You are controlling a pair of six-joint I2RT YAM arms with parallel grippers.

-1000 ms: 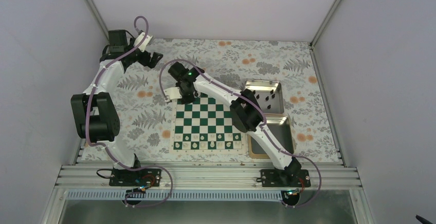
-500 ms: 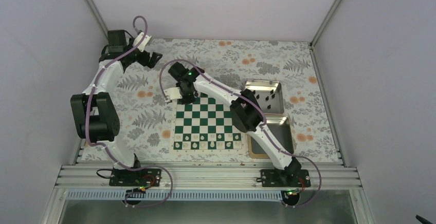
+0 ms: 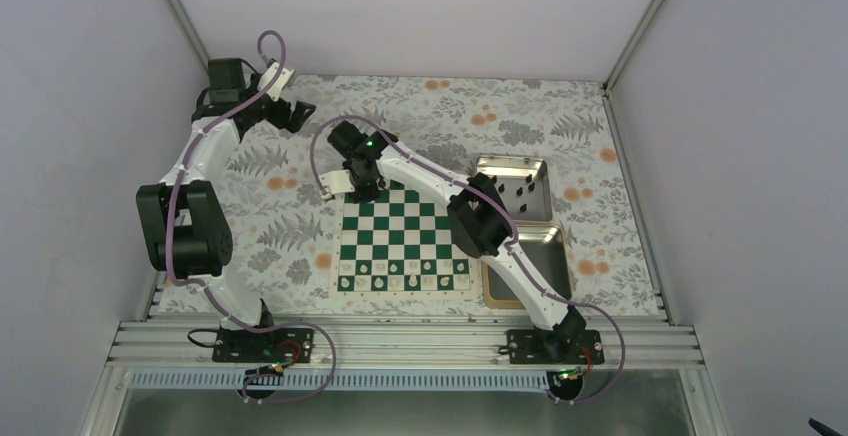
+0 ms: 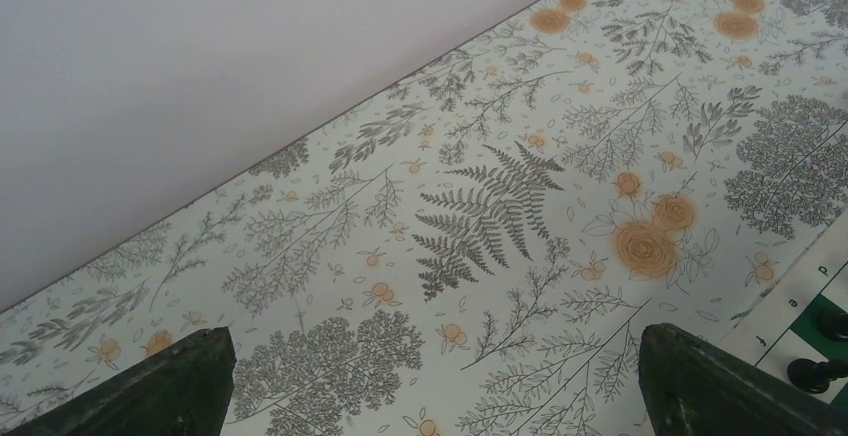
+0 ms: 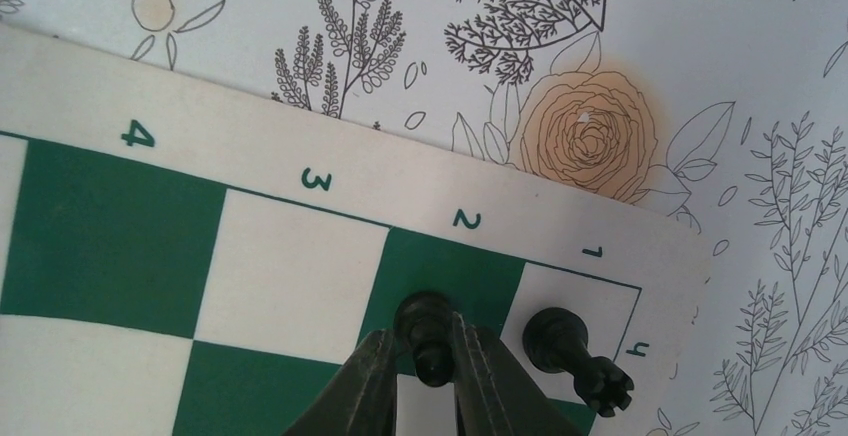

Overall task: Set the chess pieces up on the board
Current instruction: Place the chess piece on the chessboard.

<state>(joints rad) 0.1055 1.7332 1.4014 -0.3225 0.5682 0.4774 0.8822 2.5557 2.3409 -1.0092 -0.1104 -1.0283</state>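
Note:
The green-and-white board [image 3: 398, 232] lies mid-table. My right gripper [image 3: 360, 190] is at its far left corner. In the right wrist view the gripper [image 5: 425, 340] is opening around a small black piece [image 5: 428, 328] that stands on the green square by the border number 2. A black rook [image 5: 566, 348] stands on the white corner square beside it. More black pieces [image 3: 519, 192] lie in the far tin [image 3: 484, 170]. My left gripper [image 3: 291, 116] is open and empty over the cloth, far left of the board, fingers wide apart [image 4: 432, 334].
Small white pieces [image 3: 404, 276] fill the board's near rows. A second, empty tin [image 3: 556, 259] sits right of the board. The board's corner [image 4: 786, 318] shows at the lower right of the left wrist view. The floral cloth [image 3: 560, 126] covers the table.

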